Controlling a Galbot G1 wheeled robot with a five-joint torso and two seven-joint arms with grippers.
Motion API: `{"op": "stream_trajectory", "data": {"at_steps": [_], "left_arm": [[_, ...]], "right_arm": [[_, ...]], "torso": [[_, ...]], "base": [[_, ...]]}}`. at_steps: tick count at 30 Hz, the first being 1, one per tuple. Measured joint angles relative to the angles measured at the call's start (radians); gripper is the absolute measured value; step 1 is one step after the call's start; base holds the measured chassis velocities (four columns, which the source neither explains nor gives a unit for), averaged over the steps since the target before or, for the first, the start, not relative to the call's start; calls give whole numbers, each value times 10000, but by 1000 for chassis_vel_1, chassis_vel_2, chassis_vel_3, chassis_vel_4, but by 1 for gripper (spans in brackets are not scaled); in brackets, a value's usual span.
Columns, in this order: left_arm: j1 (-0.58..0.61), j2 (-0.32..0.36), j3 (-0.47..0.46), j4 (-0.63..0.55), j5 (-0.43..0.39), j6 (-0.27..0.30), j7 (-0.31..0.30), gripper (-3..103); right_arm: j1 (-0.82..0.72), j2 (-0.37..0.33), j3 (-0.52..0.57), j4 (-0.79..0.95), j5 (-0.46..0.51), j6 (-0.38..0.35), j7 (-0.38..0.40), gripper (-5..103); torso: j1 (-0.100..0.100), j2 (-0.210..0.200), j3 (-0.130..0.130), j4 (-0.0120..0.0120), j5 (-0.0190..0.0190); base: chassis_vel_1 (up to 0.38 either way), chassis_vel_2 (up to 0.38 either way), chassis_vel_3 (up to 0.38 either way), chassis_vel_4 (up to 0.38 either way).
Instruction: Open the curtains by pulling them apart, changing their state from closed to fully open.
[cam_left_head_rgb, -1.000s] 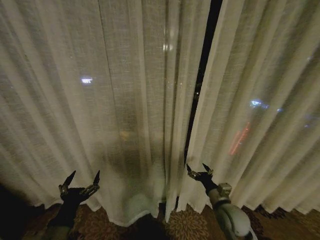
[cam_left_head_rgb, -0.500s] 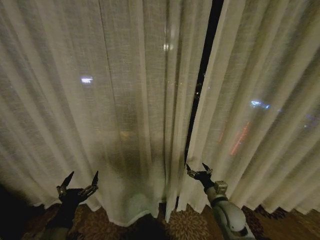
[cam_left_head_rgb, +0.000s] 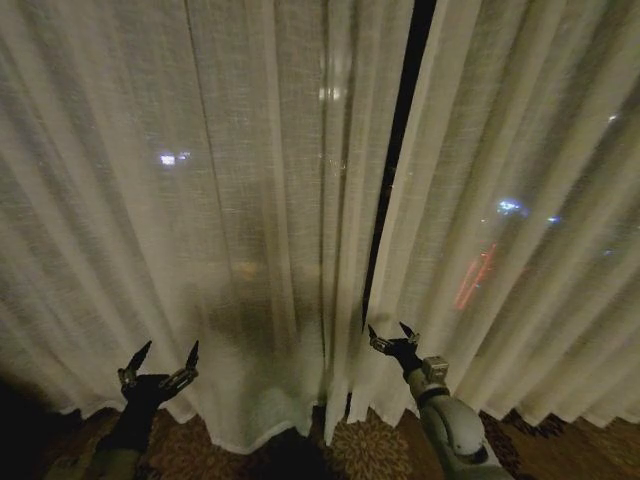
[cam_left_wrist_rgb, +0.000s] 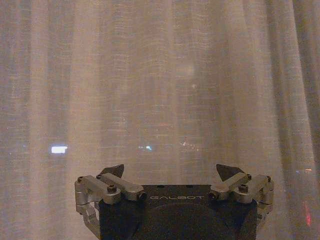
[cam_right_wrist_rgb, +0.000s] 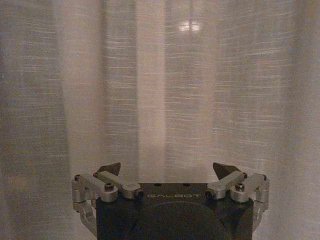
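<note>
Sheer off-white curtains (cam_left_head_rgb: 200, 200) hang floor-length across the whole head view, pleated, with small lights glowing through the weave. Low on the left, the left gripper (cam_left_head_rgb: 160, 358) points up at the left panel, fingers spread wide and holding nothing; whether the tips touch the cloth cannot be told. In the left wrist view the same gripper (cam_left_wrist_rgb: 170, 172) faces the fabric (cam_left_wrist_rgb: 160, 90) with both fingertips apart and nothing between them. Right of centre a narrow dark gap (cam_left_head_rgb: 395, 150) runs down between the two panels, wider near the top and narrowing toward the floor, so the curtains are parted only a sliver. Just below the foot of that gap, the right gripper (cam_left_head_rgb: 392, 334) sits at the inner edge of the right panel (cam_left_head_rgb: 520, 200), fingers open, gripping nothing. The right wrist view shows this gripper (cam_right_wrist_rgb: 167, 170) spread before pleated cloth (cam_right_wrist_rgb: 160, 75), a bright spot shining through high up. A red streak and a bluish light glow behind the right panel. Patterned carpet (cam_left_head_rgb: 370, 450) shows below the hems.
</note>
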Motion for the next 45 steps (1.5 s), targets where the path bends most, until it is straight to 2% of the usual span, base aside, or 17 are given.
{"op": "stream_trajectory", "data": {"at_steps": [10,19,28,45], "left_arm": [[-121,-8,13,167,0,-9,3,100],[-142,-121,-164,260,1,147,-14,100],[-149,-902,-194,-87,19,212,2,100],[292,-1087,-254,-577,22,82,0,100]], "right_arm": [[-77,6,-160,109,-1,64,1,100],[201,-36,-1081,-228,-27,73,449,100],[1200,-634,-1626,-768,480,261,1235,100],[2362,-64,-1603,-1810,468,414,2000,100]], "torso": [[0,0,0,-1,1],[0,0,0,1,-2],[0,0,0,1,-1],[0,0,0,0,0]], "base": [[-65,-61,68,68],[0,0,0,0],[0,0,0,0],[0,0,0,0]]}}
